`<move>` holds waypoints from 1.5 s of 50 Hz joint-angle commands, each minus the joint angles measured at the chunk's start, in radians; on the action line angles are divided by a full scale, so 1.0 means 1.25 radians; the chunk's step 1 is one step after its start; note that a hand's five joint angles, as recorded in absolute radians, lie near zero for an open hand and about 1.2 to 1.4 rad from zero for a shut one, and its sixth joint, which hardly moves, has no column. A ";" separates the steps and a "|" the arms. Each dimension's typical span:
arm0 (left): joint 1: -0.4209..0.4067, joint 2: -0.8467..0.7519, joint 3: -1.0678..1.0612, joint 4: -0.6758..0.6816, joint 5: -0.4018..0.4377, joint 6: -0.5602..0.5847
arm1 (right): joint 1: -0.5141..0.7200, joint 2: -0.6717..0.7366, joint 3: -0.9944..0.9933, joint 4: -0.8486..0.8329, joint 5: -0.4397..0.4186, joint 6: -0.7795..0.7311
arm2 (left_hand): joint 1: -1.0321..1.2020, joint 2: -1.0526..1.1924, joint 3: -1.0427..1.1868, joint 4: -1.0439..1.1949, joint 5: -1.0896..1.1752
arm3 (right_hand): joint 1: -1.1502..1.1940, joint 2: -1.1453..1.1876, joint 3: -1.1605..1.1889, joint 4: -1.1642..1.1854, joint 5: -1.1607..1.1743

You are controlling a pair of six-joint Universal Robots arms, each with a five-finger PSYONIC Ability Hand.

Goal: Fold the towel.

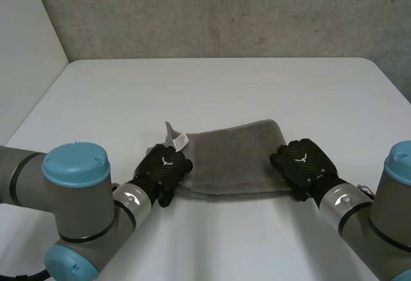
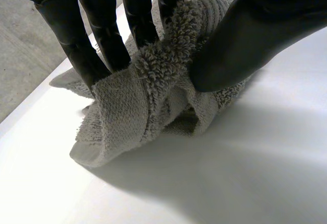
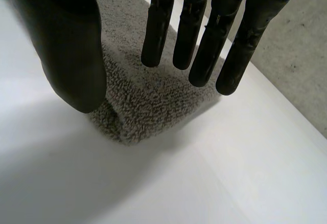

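Head view: nearest the camera are the two arms, the left arm point(image 1: 76, 191) and right arm point(image 1: 379, 210), grey with light-blue caps. The left hand point(image 1: 166, 165) sits on the near left corner of the towel point(image 1: 231, 159). The right hand point(image 1: 302, 162) sits at its near right corner. The towel is grey and lies flat in the near middle of the white tabletop point(image 1: 212, 88). A small white label point(image 1: 180, 141) stands up at the towel's left end, just beside the left hand. A white panel point(image 1: 26, 43) stands at the left and a rough grey wall point(image 1: 225, 11) behind.

Left wrist view: the fingers point(image 2: 104, 35) and thumb point(image 2: 240, 45) are closed narrowly on a bunched fold of towel, raised off the tabletop at that corner.

Right wrist view: the fingers point(image 3: 199, 40) are straight and spread from the thumb point(image 3: 71, 55), holding nothing. The fingertips are over the towel's corner; whether they touch the pile cannot be told for certain.
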State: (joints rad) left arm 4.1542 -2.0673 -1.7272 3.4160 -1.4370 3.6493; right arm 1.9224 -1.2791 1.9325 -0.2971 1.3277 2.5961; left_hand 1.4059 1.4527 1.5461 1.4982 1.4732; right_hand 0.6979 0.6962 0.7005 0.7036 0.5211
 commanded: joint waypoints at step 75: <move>0.082 0.131 0.116 -0.006 -0.013 -0.242 | 0.225 0.006 -0.259 0.108 0.034 0.118 | -0.928 -0.966 -1.040 -1.002 -1.122 | -0.419 -0.417 -0.421 -0.423 -0.417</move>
State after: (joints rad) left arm 4.2789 -1.8594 -1.6029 3.4087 -1.4526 3.3498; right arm 2.3343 -1.1794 1.5669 -0.1863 1.3732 2.5182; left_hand 0.3313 0.3221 0.3127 0.3303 0.2901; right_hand 0.2357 0.2416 0.2396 0.2525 0.0585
